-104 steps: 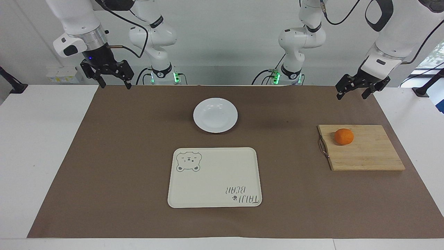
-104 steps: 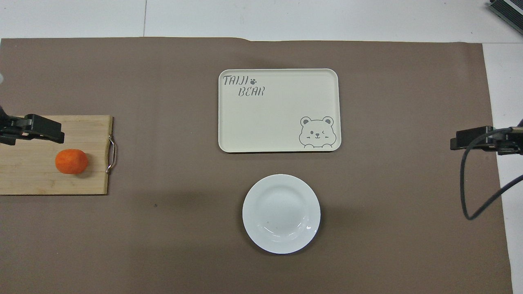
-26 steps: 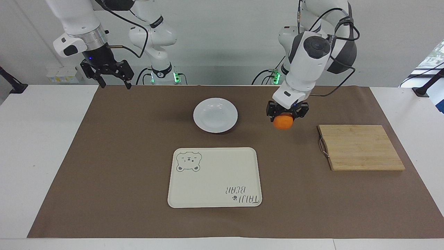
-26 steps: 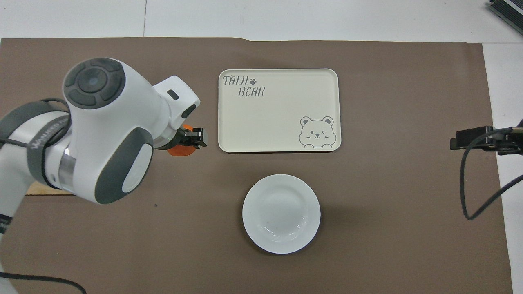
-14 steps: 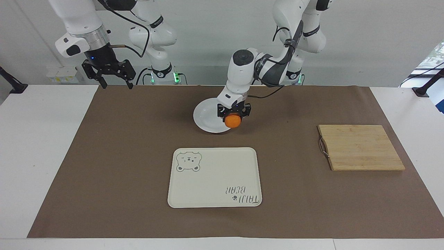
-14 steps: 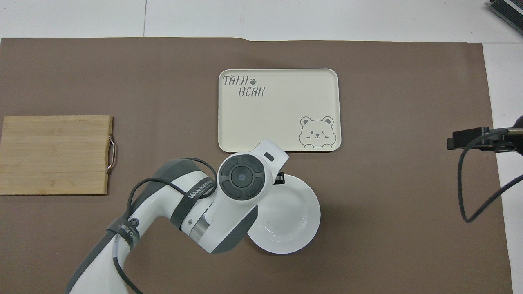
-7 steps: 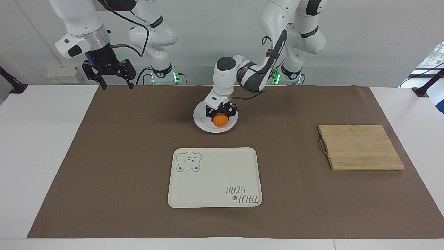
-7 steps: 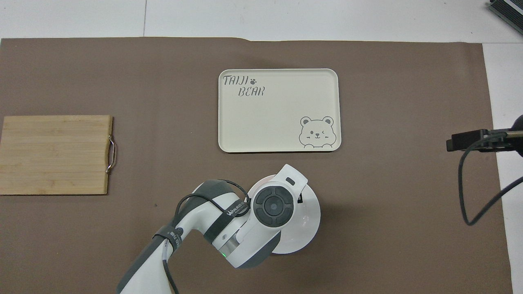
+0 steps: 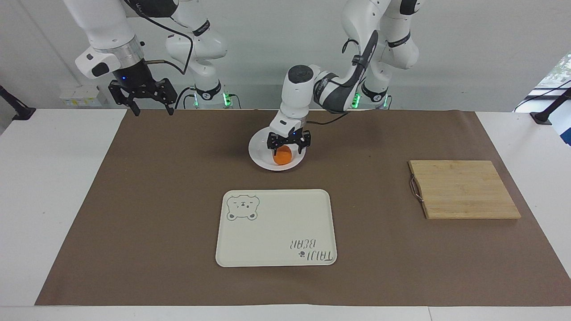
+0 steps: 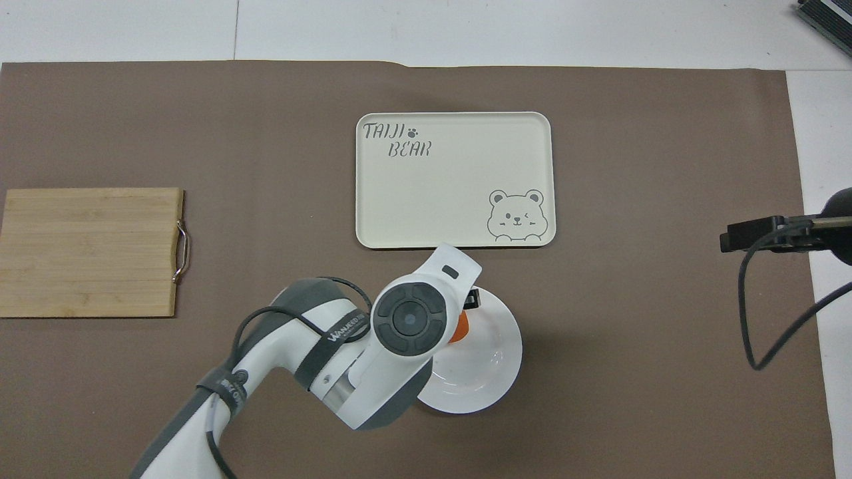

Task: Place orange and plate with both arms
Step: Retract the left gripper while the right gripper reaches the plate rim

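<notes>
I see the left gripper [image 9: 288, 145] low over the plate [image 9: 261, 154], with its jaws spread wide on both sides of the orange [image 9: 282, 156]; the fingertips stand apart from the fruit and do not pinch it. The orange lies in the plate, on the part of it that is farther from the robots and a little toward the left arm's end of the bench. In the overhead view the left arm [image 10: 373, 352] covers a big part of the plate [image 10: 496, 359], and only a small piece of the orange [image 10: 459, 328] shows beside the wrist. The plate sits on the brown mat [image 9: 156, 214] that covers the bench, near the robots and about in the middle between the two arms. The cream tray with the bear drawing [image 9: 276, 228] lies farther from the robots than the plate, close to it but not touching. The wooden cutting board [image 9: 464, 189] lies toward the left arm's end of the bench, well apart from the plate, with nothing on it. The right gripper [image 9: 142, 96] waits in the air over the edge of the mat at the right arm's end, and its jaws are wide with nothing between them.
</notes>
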